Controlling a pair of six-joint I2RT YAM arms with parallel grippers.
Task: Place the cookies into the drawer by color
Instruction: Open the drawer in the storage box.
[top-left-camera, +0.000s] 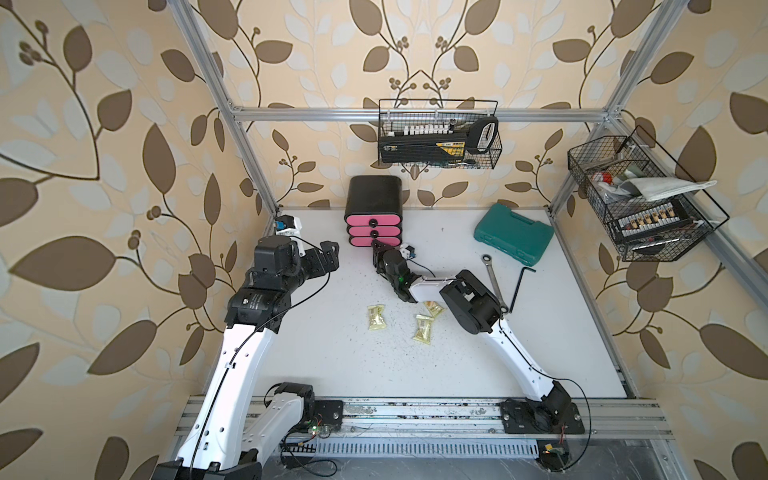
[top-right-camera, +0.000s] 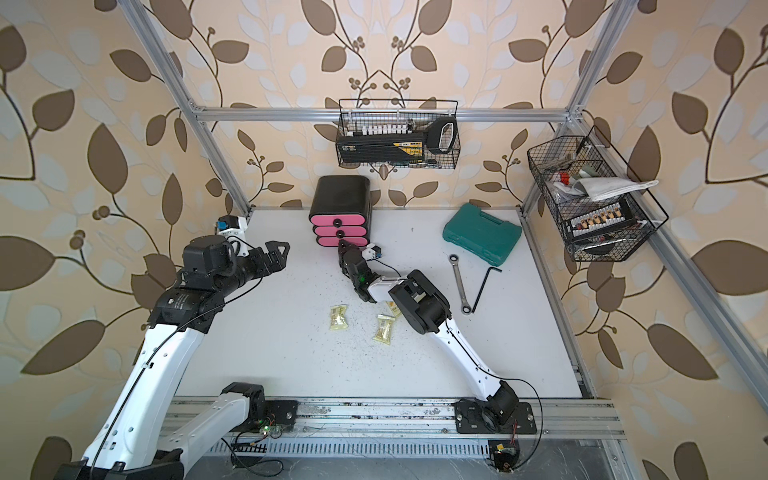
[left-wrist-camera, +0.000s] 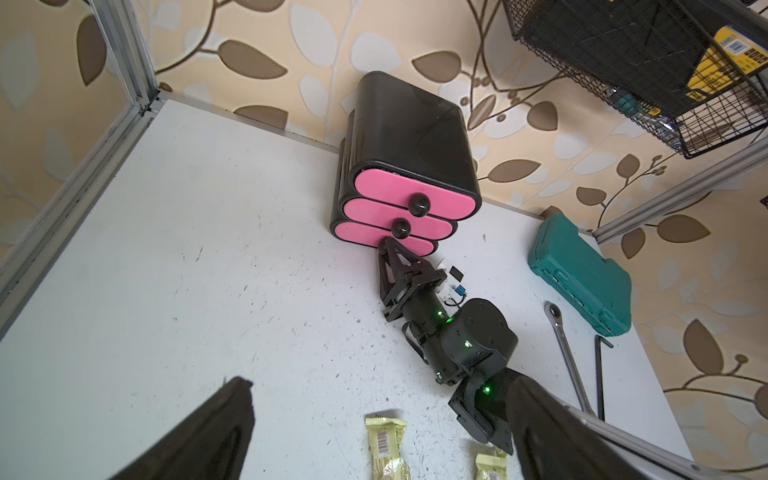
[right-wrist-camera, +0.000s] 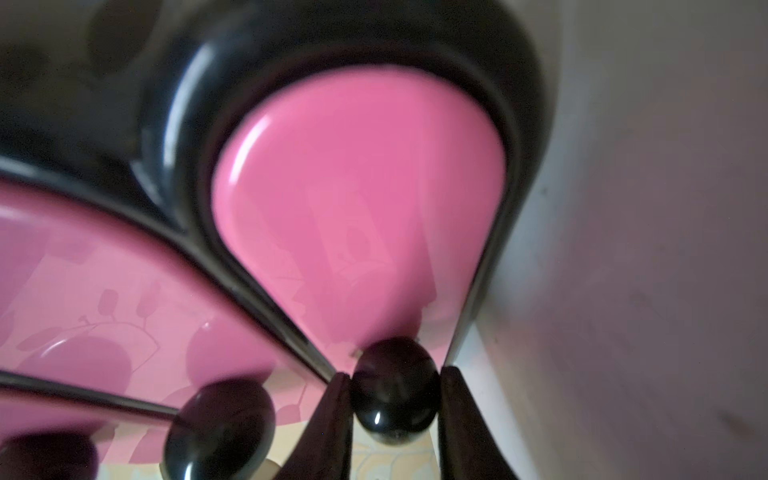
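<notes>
top views, cookies: 3, pale yellow, loose mid-surface, well apart from the cabinet; one half under the right arm.
top views, drawer cabinet: 1, black, 3 pink fronts stacked, at the back against the wall.
top views, right hand: at the bottom front.
top views, left hand: wide, holding nothing, left of the cabinet and clear of it.
top views, other: 1 teal tool case, 1 ratchet wrench and 1 hex key on the right; 2 wire baskets on the frame.
left wrist, knobs: 2 of 3 show; the third is hidden behind the right hand.
left wrist, cookies: 2 in view.
left wrist, own fingers: far apart.
right wrist, bottom knob: a finger on each side, no gap showing; hand narrow, closed on it.
right wrist, neighbours: next knob just beside, blurred.
</notes>
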